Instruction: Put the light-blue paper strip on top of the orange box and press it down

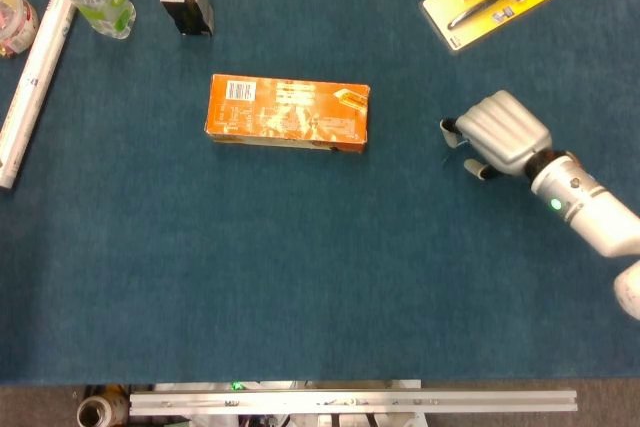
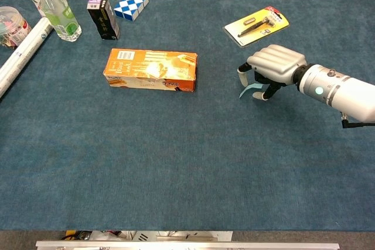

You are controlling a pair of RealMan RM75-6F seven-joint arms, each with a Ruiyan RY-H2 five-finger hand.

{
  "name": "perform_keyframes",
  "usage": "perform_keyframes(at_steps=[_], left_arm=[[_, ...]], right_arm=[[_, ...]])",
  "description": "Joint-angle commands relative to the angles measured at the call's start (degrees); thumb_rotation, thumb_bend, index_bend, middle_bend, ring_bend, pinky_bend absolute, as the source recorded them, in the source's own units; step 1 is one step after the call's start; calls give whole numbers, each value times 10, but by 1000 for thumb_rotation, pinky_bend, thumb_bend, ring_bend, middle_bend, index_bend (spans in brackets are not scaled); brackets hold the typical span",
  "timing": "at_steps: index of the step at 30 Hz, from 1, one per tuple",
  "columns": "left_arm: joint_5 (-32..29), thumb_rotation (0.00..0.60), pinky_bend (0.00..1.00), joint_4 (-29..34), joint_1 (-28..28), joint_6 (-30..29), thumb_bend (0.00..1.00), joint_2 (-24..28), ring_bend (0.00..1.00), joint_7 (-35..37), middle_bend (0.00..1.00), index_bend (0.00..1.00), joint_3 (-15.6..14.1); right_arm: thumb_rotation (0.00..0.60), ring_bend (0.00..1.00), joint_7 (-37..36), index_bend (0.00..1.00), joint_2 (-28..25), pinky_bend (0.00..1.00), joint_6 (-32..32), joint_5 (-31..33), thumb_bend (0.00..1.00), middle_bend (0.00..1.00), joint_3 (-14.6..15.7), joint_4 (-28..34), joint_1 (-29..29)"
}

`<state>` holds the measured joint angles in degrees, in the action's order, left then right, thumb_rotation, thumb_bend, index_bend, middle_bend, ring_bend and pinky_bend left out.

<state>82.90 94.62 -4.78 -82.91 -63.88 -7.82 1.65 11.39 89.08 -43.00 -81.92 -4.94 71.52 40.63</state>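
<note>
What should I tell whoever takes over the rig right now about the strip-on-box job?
Right robot hand: over the light-blue paper strip, fingers curled down around it; whether it already pinches the strip cannot be told.
Left robot hand: not in view.
Strip: on the table mat, mostly visible between the right robot hand's fingers, to the right of the orange box.
Orange box: lying flat, top bare, apart from the hand.
Done: hand positioned at the strip.
Left: secure the strip, carry it to the box top, lay it there and press it down.

Right hand [image 2: 272,68] low, fingers curled
</note>
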Motion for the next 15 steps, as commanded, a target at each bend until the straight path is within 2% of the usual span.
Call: perform_keyframes(at_steps=[1,7,15], left_arm=[[-1,600,286,-2,0,1,380,-1,318,2,337,315,0],[-2,600,286,-7,-1,2,380,-2,318,6,337,315,0],[-4,600,286,-13,2,1,380,-3,319,12,336,315,0]], right_arm=[[600,1000,0,491,9,1000,3,5,257,1000,-1,-9,6],[600,1000,2,497,26,1000,10,14,262,1000,0,-30,17],[600,1000,5,532,39,1000,14,22,331,1000,6,-44,24]])
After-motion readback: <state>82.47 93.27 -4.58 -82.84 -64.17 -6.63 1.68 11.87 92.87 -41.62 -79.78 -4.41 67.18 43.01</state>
